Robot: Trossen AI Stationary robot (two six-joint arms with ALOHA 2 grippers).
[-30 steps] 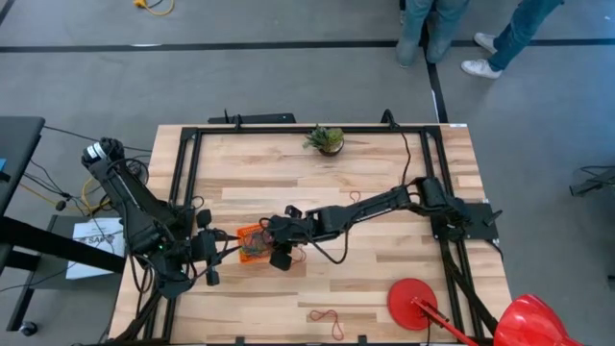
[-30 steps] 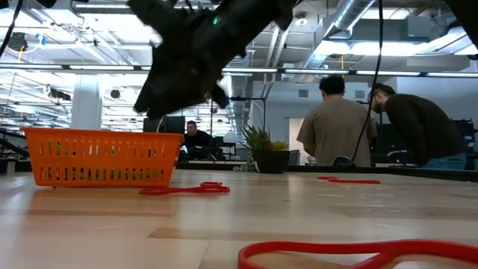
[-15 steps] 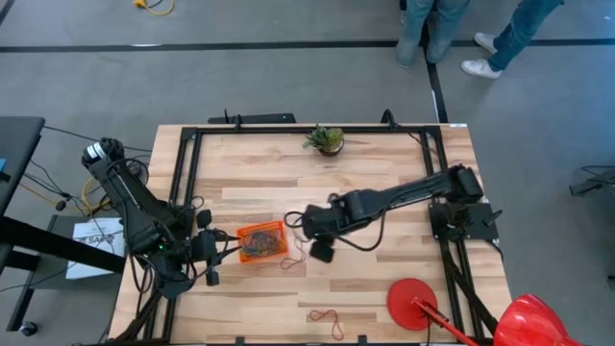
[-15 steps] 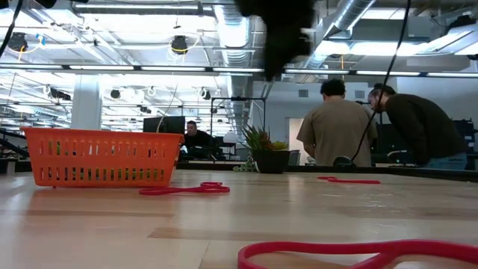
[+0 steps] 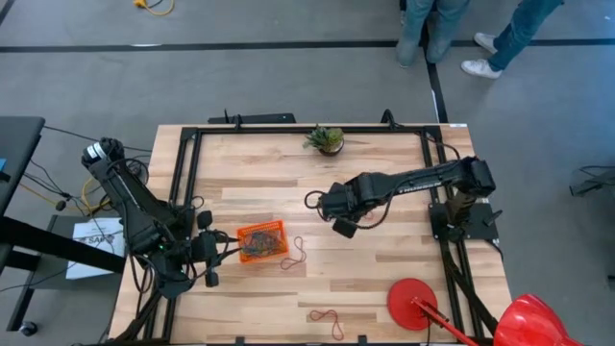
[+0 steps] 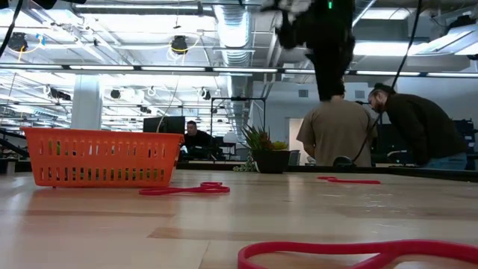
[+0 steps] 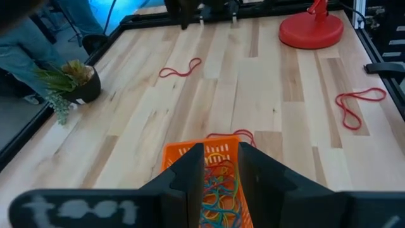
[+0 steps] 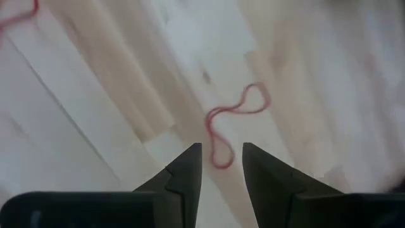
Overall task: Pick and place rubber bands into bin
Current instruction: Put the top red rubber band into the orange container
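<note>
The orange mesh bin (image 5: 261, 240) stands on the table's left half, with a tangle of coloured rubber bands (image 7: 218, 190) inside. Loose red bands lie flat on the wood: one beside the bin (image 5: 296, 252), one by the near edge (image 5: 327, 317), and one (image 8: 233, 120) below my right gripper. My right gripper (image 5: 341, 219) hovers open above mid-table, right of the bin, and holds nothing. My left gripper (image 7: 221, 158) waits open at the bin's left end, well above its rim. The low view shows the bin (image 6: 97, 157) and the right gripper (image 6: 323, 37) high above the table.
A small potted plant (image 5: 327, 140) stands at the far edge. A flat red round disc (image 5: 413, 303) lies near the right near corner. A black frame (image 5: 187, 192) runs round the table. People stand beyond the far edge. Bare wood lies between bin and disc.
My right gripper has left its place over the bin and travelled toward the table's right and a little toward the far edge, ending over mid-table. The bin, hidden under it before, shows whole now. The left arm has kept still.
</note>
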